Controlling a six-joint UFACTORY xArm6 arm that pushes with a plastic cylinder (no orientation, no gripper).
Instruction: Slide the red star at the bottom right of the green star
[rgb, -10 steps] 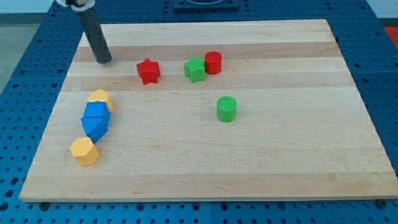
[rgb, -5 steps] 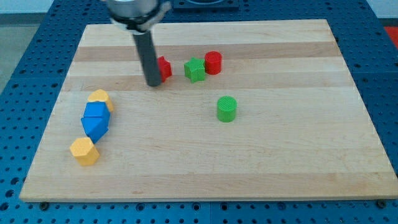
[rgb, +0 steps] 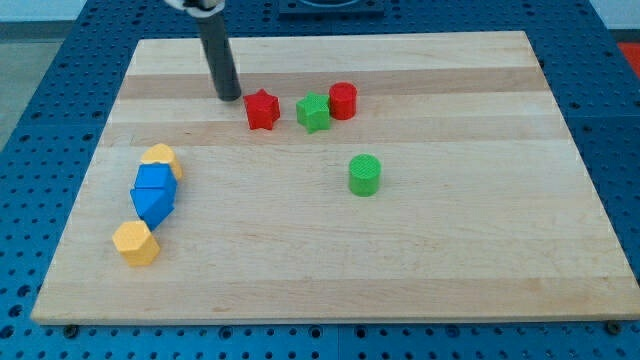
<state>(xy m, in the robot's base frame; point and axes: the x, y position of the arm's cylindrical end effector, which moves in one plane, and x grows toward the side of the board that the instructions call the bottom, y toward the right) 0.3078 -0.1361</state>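
Note:
The red star (rgb: 262, 109) lies on the wooden board (rgb: 330, 250), just left of the green star (rgb: 313, 112), with a small gap between them. A red cylinder (rgb: 343, 101) touches the green star's right side. My tip (rgb: 229, 96) rests on the board up and to the left of the red star, a short gap away. The rod rises from it toward the view's top.
A green cylinder (rgb: 365, 174) stands below and right of the green star. At the view's left a chain of blocks runs down: a yellow block (rgb: 161, 160), two blue blocks (rgb: 153, 193), and another yellow block (rgb: 135, 243).
The red star has slid right, closer to the green star. My tip swept from the far upper left to the star's left side, then drew back up and left.

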